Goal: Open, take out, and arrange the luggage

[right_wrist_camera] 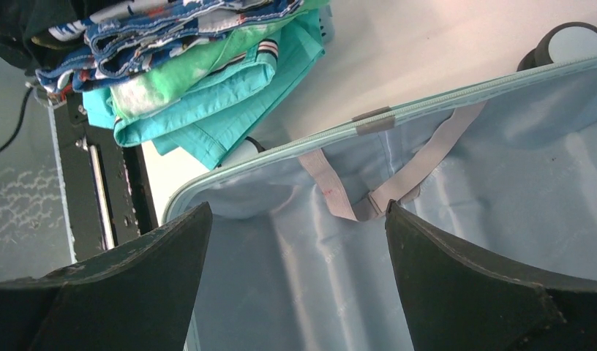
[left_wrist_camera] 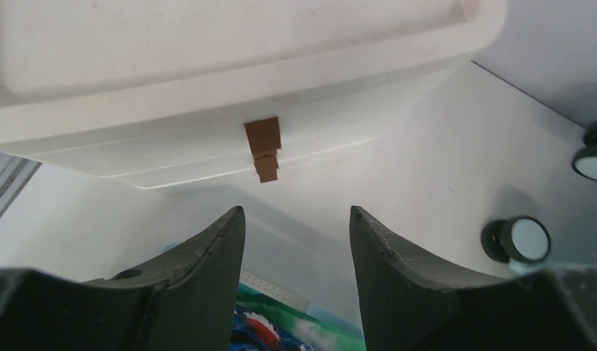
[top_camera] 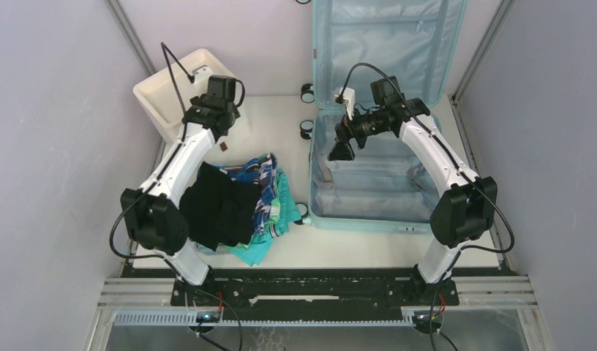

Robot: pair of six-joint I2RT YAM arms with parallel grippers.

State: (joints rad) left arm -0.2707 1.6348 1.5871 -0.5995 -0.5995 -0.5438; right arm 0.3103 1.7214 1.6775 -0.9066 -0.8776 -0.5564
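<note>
White table [top_camera: 275, 126], open luggage [top_camera: 363, 191], clothes pile [top_camera: 230, 201], white drawer [top_camera: 171, 88]

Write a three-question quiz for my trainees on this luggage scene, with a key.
1. True or false: the luggage lies open.
2. Where is the clothes pile? A inside the luggage; B on the table beside it; C on the floor.
3. Fill in: the right pincer hangs open over the ____.
Key: 1 true; 2 B; 3 luggage.
</note>
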